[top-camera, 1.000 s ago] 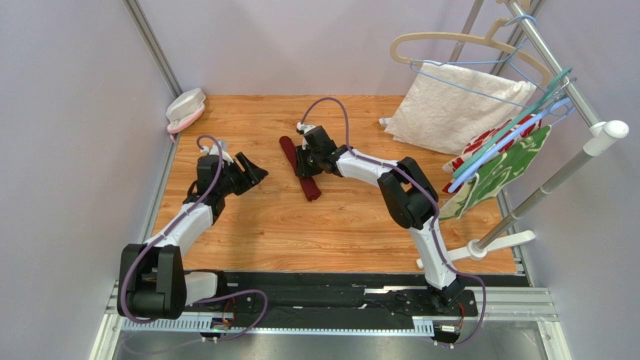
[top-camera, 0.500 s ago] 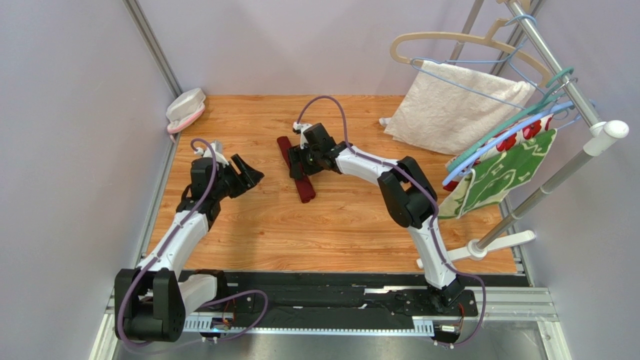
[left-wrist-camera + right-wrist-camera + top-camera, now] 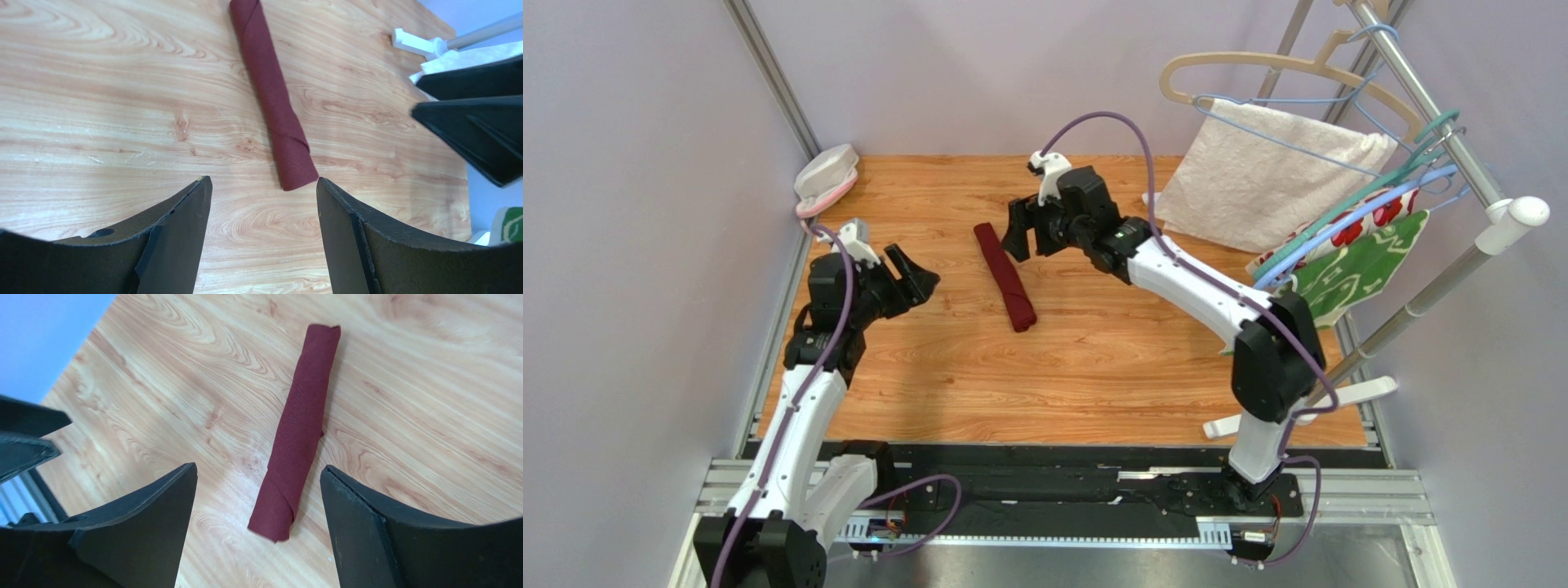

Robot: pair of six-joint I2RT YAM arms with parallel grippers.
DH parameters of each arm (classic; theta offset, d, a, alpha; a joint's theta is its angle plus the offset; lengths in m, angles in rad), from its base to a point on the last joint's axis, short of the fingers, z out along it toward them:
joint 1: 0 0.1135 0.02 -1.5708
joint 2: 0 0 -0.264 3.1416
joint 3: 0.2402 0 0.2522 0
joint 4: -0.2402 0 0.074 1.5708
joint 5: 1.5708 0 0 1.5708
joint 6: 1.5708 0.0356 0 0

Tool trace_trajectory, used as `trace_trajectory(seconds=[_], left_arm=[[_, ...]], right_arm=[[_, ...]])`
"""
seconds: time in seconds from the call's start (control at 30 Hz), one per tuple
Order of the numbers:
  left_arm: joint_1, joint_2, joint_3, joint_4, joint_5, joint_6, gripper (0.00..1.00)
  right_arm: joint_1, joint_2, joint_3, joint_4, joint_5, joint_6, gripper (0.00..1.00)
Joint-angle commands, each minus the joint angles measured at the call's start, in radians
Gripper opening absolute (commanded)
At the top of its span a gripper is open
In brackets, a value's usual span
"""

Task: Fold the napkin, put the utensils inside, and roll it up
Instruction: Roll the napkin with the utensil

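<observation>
Maroon napkin (image 3: pixel 1005 276) rolled in a slim tube on the wooden table (image 3: pixel 1100 355), left gripper (image 3: pixel 911 277) well left of it, jaws apart, empty, right gripper (image 3: pixel 1024 233) near its far end, also spread, empty

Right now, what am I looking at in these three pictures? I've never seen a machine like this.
These are two robot arms mounted on a rail at the edge of a wooden table. The wide picture looks down from above. The other two come from a camera on each wrist, so the black shapes at the bottom are that arm's own fingers. A dark red napkin lies rolled up on the table between the arms. The left gripper and right gripper are both open and hold nothing.
</observation>
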Motion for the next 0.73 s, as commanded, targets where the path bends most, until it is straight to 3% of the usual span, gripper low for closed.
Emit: trace_trajectory(seconds=[0.0, 0.3, 0.7], left_arm=[[0.007, -0.074, 0.091, -0.13, 0.026, 0.086, 0.73], [0.007, -0.235, 0.173, -0.317, 0.025, 0.265, 0.75], [0.007, -0.346, 0.135, -0.304, -0.044, 0.273, 0.8]], right_arm=[[0.015, -0.18, -0.152, 0.05, 0.056, -0.001, 0.78], [0.022, -0.464, -0.474, 0.067, 0.156, 0.023, 0.78], [0.021, -0.599, -0.6, 0.067, 0.296, 0.009, 0.78]])
